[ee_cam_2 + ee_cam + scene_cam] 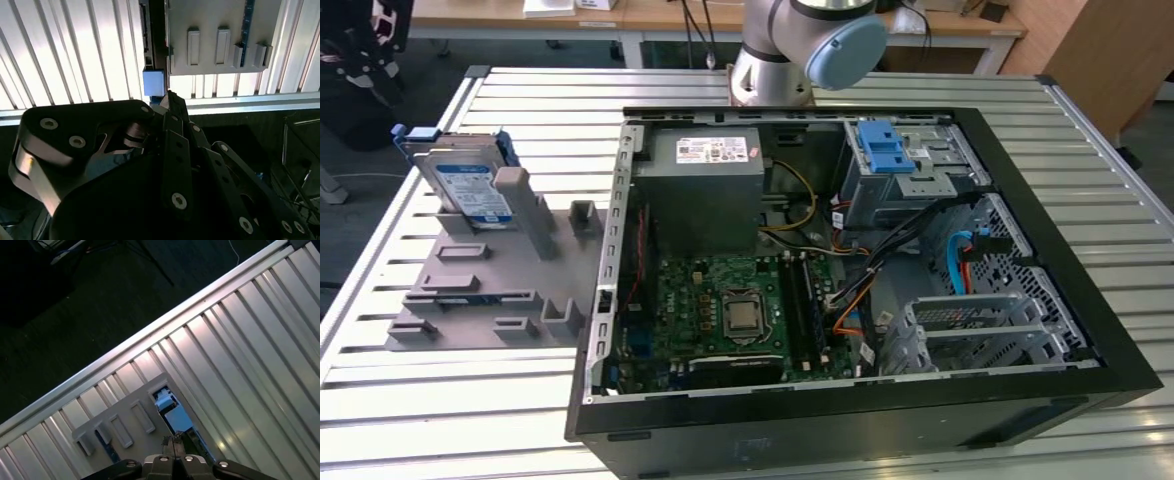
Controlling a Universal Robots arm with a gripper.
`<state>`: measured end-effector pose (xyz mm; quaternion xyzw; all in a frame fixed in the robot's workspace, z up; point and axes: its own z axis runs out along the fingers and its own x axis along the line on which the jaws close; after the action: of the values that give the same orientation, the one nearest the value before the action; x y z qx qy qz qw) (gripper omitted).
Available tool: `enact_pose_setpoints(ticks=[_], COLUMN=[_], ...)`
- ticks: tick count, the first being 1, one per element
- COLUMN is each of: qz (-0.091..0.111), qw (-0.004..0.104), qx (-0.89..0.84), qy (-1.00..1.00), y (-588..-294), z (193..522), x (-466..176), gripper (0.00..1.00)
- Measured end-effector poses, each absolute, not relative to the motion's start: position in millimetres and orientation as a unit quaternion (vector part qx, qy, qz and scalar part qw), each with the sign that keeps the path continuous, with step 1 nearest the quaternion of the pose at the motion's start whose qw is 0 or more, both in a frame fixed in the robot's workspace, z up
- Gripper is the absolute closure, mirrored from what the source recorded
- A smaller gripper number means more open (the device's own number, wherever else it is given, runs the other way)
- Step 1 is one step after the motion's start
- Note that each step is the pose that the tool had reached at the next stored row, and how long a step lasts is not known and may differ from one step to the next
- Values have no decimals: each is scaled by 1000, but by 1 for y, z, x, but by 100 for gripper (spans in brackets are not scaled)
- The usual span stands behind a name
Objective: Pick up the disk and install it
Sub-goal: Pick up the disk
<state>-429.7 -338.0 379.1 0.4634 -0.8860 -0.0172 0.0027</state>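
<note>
You find the disk (464, 187) standing upright on one edge in a slot of the grey fixture (480, 300), at the fixture's end farthest from the exterior camera. It is a flat silver-grey rectangle with blue plastic rails along its sides. Its white-and-blue label faces one of the fixture's posts, just beside it. In the first wrist view the disk (169, 409) appears edge-on from above.

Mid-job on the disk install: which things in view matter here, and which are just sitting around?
For the job:
disk, standing upright in the grey fixture
gripper, shut and empty
open computer case

Just there:
power-supply box
blue latch
motherboard
slatted table
</note>
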Motion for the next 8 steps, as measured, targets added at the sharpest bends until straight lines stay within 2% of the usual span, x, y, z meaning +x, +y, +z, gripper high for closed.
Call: enact_pose_setpoints(ticks=[8], qz=[-17], qw=[3], qx=[503], qy=[-864], y=[-338], z=[379], x=[-430], gripper=[89])
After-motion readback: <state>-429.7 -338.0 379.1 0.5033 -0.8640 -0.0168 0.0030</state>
